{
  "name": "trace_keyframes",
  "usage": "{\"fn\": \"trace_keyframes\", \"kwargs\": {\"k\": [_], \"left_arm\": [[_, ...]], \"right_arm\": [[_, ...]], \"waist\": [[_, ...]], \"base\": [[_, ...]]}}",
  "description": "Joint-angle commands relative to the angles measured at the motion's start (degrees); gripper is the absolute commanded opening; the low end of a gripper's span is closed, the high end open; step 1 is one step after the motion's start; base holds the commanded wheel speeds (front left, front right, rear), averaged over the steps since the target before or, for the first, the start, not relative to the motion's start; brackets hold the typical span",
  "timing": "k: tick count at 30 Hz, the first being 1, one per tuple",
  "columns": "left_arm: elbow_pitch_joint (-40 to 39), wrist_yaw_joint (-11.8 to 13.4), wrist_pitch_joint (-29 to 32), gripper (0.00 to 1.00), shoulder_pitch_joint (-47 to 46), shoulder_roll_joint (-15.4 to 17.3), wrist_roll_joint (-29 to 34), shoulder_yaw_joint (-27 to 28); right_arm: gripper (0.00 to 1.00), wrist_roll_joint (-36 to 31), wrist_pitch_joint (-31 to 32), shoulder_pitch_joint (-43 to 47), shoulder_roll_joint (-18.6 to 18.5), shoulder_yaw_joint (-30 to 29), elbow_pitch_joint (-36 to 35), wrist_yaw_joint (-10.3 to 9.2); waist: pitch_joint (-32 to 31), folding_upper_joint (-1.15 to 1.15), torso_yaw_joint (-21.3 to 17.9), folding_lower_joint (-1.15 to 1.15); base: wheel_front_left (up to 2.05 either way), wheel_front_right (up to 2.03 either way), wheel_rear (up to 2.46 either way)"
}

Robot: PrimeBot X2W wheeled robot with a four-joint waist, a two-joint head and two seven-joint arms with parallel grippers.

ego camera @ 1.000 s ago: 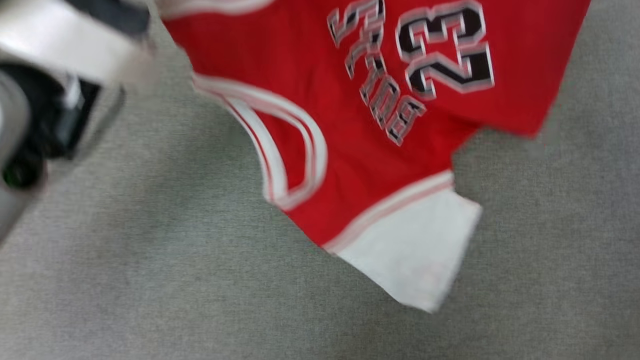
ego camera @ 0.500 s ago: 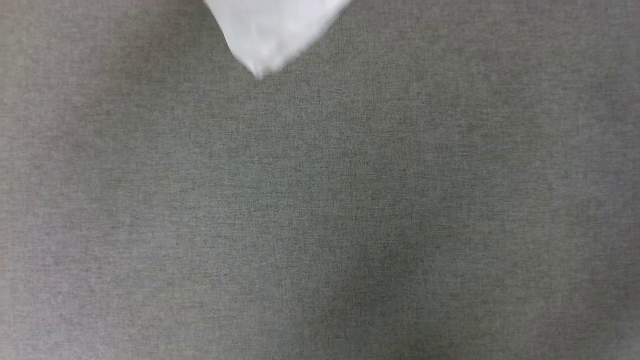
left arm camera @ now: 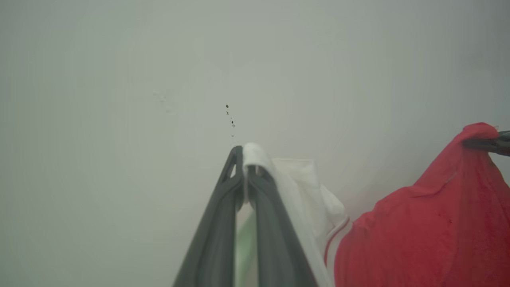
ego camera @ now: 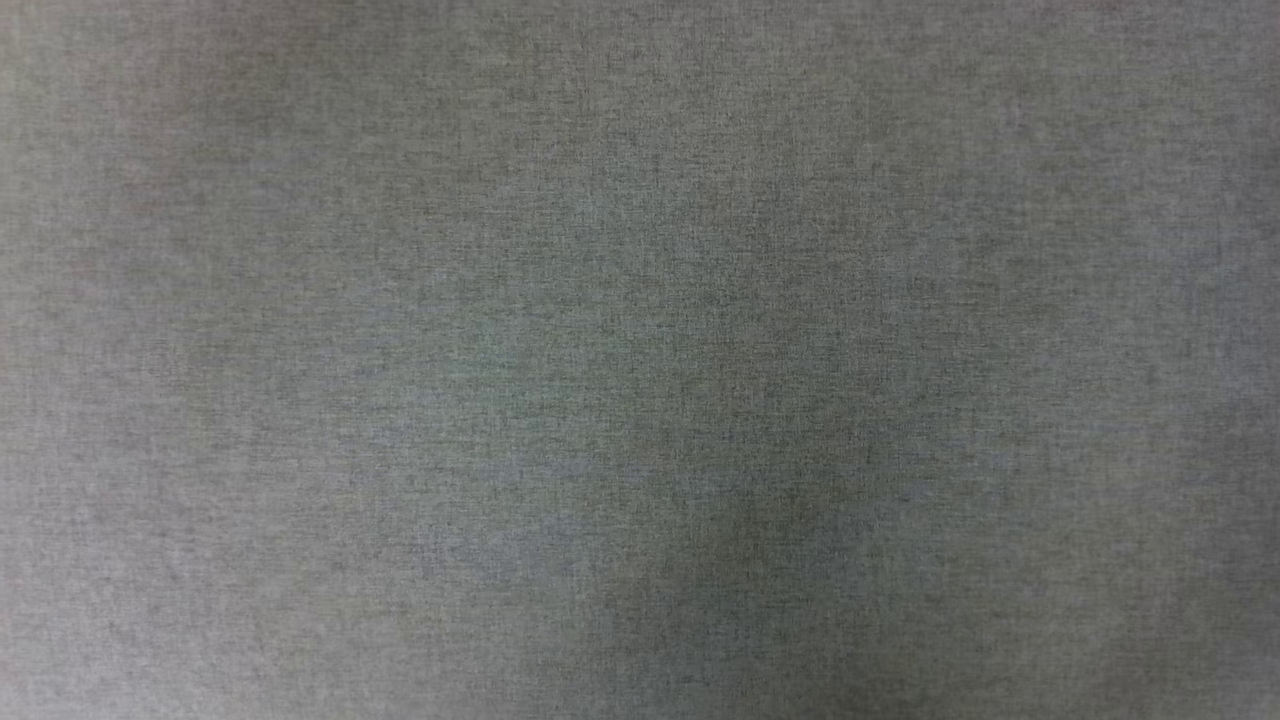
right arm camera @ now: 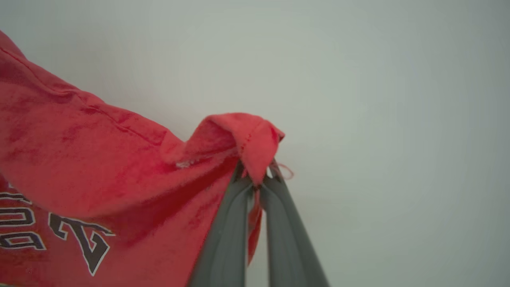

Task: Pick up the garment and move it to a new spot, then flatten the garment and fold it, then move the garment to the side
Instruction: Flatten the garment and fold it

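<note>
Garment (right arm camera: 99, 167) is held up between both arms against a pale plain background (left arm camera: 119, 79). Left gripper (left arm camera: 244, 157): fingers closed on the white sleeve edge. Right gripper (right arm camera: 257, 177): fingers clamped on a red hem fold. Head view: grey woven surface (ego camera: 640, 300), faint shadow.

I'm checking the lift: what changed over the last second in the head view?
The garment slid up and off that view's top: first its red front and white sleeve, then a sleeve tip, now grey cloth surface. It rose or the camera tilted; I cannot tell which. Unchanged: left gripper shut on the white sleeve, right gripper shut on a red edge.
</note>
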Motion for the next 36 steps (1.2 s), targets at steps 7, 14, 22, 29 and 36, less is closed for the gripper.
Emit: {"fn": "trace_keyframes", "kwargs": {"k": [7, 14, 22, 29, 36], "left_arm": [[5.5, -1.64, -4.53, 0.0, 11.06, -0.95, -1.56, -3.04], [6.62, -2.22, -8.89, 0.0, 25.0, 0.19, -4.73, -4.57], [-0.72, 0.48, -11.28, 0.0, 47.42, 4.8, -7.2, -5.61], [-15.71, 7.95, -11.32, 0.0, 68.33, 9.86, -8.86, -7.6], [-30.86, 17.79, -10.24, 0.0, 88.14, 15.36, -12.84, -9.27]], "right_arm": [[0.0, 4.17, -4.16, 8.23, 1.24, 8.51, 4.71, -0.09], [0.0, 10.11, -8.82, 19.09, 2.07, 14.84, 5.69, -0.09], [0.0, 17.74, -11.99, 35.08, -2.94, 23.17, 0.91, -0.08], [0.0, 23.63, -14.28, 47.75, -8.37, 27.82, -4.46, -0.09], [0.0, 27.47, -15.22, 60.39, -13.58, 29.35, -10.11, -0.08]], "waist": [[0.1, 0.0, 0.08, -0.01], [-2.41, 0.0, -0.29, -0.01], [-9.14, 0.0, -0.69, -0.01], [-16.49, 0.0, -0.85, -0.01], [-23.08, 0.0, -1.54, -0.01]], "base": [[0.0, 0.0, 0.0], [0.0, 0.0, 0.0], [0.0, 0.0, 0.0], [0.0, 0.0, 0.0], [0.0, 0.0, 0.0]]}}
